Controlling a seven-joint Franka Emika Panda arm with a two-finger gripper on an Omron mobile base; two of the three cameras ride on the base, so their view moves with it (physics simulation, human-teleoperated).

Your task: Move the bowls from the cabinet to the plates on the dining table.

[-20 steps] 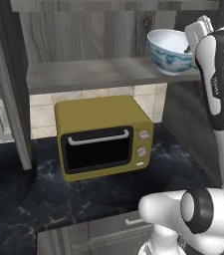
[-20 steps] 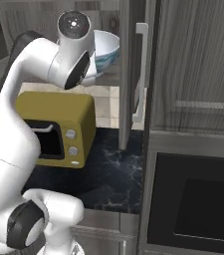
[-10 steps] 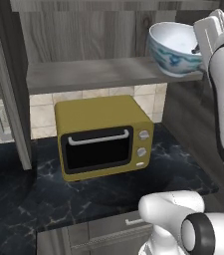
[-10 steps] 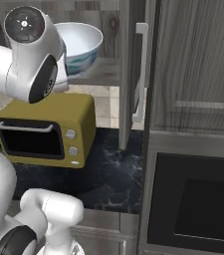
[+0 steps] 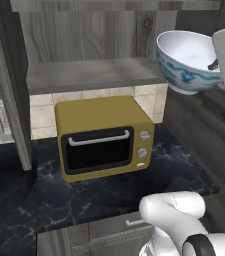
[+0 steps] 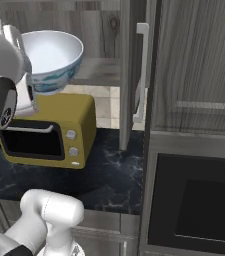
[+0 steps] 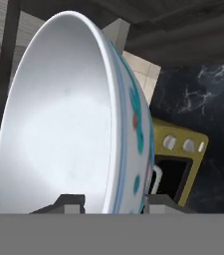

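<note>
Claw (image 7: 111,201) pinches patterned bowl (image 5: 186,62), fingertips half-hidden.

My end effector (image 7: 111,201) grips the rim of the white bowl (image 5: 186,60) with blue pattern and plain white inside, one finger inside the wall and one outside. I hold it upright in the air, just in front of the cabinet (image 5: 91,75) shelf, which stands open, dark wood-grained, with a silver bar handle.

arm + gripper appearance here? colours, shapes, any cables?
Glossy white rounded arm links with dark grey joint caps, one round cap bearing a small light mark. The gripper has a white boxy hand and two small dark grey fingertips. No cables visible.
</note>
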